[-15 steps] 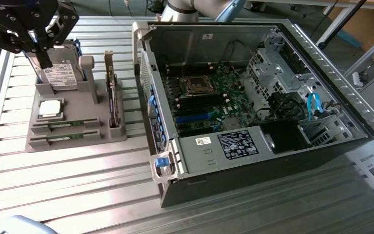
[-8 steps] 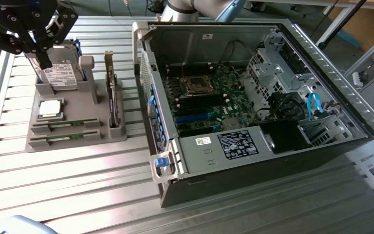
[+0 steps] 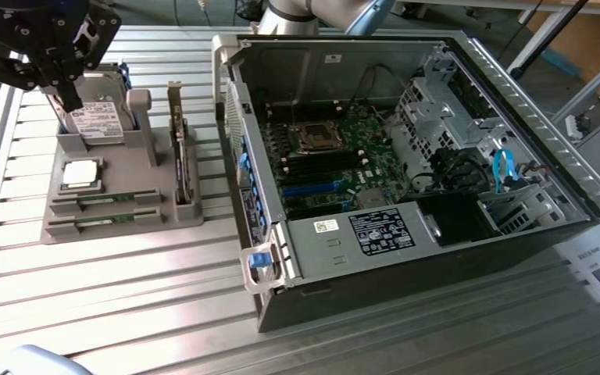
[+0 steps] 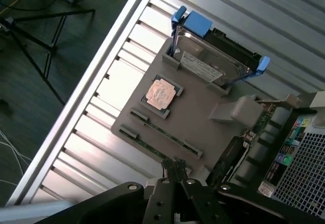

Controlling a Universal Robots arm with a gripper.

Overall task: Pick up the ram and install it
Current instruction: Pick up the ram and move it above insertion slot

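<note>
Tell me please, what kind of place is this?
Probably a robotics lab or workshop for computer assembly. An open PC case stands on a slatted metal table, a grey holder beside it carries a hard drive and a processor, and a robot arm is behind the case.

Table (image 3: 123,312): parts holder (image 3: 123,183) at the exterior view's left, open computer case (image 3: 321,250) just beside it at the right.
In holder: hard drive (image 3: 97,119) upright at far end; processor (image 3: 79,173) nearer; ram stick (image 3: 107,205) nearer still; second ram stick (image 3: 100,225) at near edge; expansion card (image 3: 181,156) upright along right side.
</note>
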